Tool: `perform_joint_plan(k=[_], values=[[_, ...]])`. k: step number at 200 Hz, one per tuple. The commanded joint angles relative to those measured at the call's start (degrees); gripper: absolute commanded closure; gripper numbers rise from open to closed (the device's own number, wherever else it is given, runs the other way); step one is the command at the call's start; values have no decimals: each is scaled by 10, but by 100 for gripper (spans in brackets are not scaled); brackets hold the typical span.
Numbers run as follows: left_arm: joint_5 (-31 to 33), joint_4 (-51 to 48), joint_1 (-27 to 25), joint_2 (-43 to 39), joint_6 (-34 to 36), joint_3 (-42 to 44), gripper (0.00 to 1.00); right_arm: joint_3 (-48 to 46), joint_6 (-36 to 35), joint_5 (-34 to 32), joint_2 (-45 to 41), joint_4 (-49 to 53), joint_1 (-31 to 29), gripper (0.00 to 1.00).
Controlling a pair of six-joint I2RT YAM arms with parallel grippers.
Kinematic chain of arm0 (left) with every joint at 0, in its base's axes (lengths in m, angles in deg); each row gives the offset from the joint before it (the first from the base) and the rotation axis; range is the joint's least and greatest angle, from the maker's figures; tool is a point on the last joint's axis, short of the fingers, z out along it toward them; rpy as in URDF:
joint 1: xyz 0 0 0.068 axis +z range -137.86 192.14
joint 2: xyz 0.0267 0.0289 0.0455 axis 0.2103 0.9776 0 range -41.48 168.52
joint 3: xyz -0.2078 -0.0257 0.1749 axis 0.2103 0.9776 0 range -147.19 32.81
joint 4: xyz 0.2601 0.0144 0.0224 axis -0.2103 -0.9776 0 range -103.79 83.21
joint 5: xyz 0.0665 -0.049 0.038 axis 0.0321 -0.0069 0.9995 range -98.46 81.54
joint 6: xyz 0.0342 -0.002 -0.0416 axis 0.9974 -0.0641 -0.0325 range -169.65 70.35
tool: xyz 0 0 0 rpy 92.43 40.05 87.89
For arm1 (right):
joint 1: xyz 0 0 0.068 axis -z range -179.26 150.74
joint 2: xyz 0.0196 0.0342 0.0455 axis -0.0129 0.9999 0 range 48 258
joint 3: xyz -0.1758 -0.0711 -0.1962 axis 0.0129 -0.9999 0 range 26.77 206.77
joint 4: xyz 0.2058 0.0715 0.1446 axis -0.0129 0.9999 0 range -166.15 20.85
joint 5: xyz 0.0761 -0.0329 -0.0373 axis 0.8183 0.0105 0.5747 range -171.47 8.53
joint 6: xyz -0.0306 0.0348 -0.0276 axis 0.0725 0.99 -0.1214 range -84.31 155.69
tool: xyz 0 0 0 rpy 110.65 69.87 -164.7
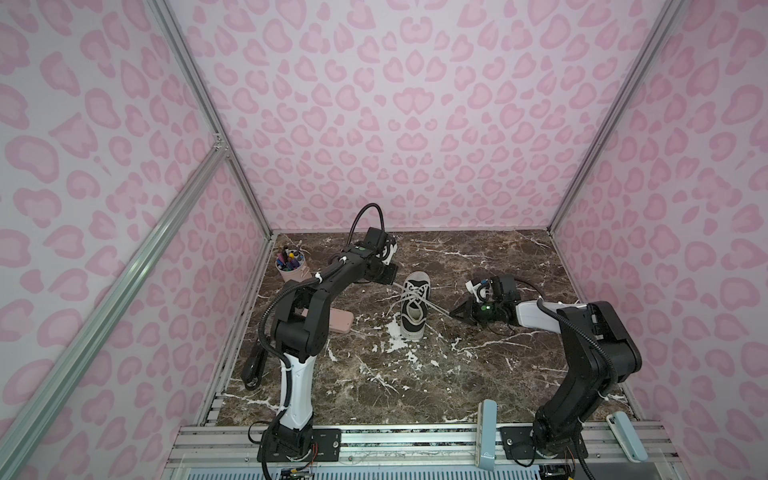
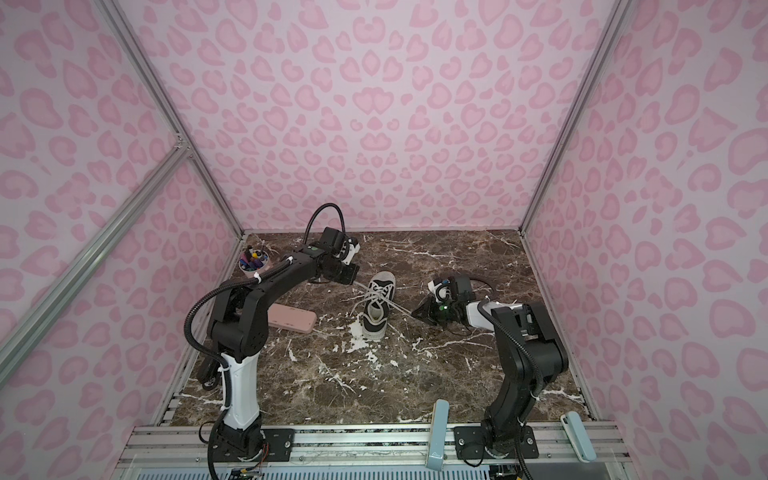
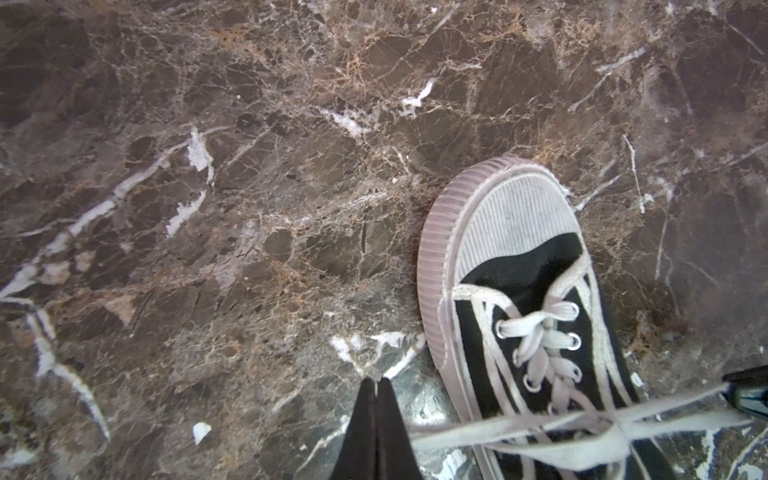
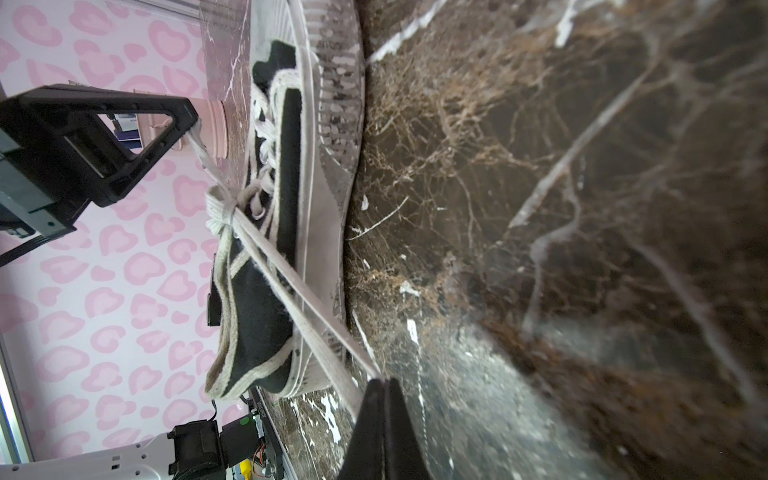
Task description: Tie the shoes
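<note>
Sneaker (image 1: 413,305) laces (image 1: 409,296) are running out taut to both sides. Left gripper (image 3: 376,384) is sitting just left of the toe with its jaws pressed together, clamping one lace strand. Right gripper (image 4: 380,382) is sitting right of the heel, also pinching shut on strands coming off the crossing over the tongue. Both are working low over the surface. Sneaker is standing on its sole mid-table between them, toe pointing far, heel near.

Surface: dark brown marble tabletop (image 1: 415,374), white veins running through it.
Room: walls (image 1: 415,104) showing pink leopard print, aluminium frame posts (image 1: 623,104) running up the corners.

Count:
- one sneaker, two arms
- one pink case (image 1: 338,322) lying flat left of the sneaker, partly under the left arm
- one pink cup (image 1: 291,268) holding pens in the far-left corner
- one black object (image 1: 253,365) lying at the left edge
- two pale blue handles (image 1: 486,432) standing on the near rail (image 1: 415,440)

Edges: widest open marble is lying between heel and near rail. Far-right quarter is also lying open.
</note>
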Motion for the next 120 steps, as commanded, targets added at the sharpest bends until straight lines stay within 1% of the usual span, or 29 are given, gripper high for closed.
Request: perform_joint_plan(k=[1, 62, 120], values=[[45, 17, 7, -10, 0, 4, 96, -2, 0, -14, 8, 21, 2, 100], [54, 16, 8, -11, -3, 3, 96, 5, -4, -15, 12, 25, 3, 100], [50, 15, 10, -11, -5, 2, 96, -1, -11, -14, 11, 30, 14, 100]])
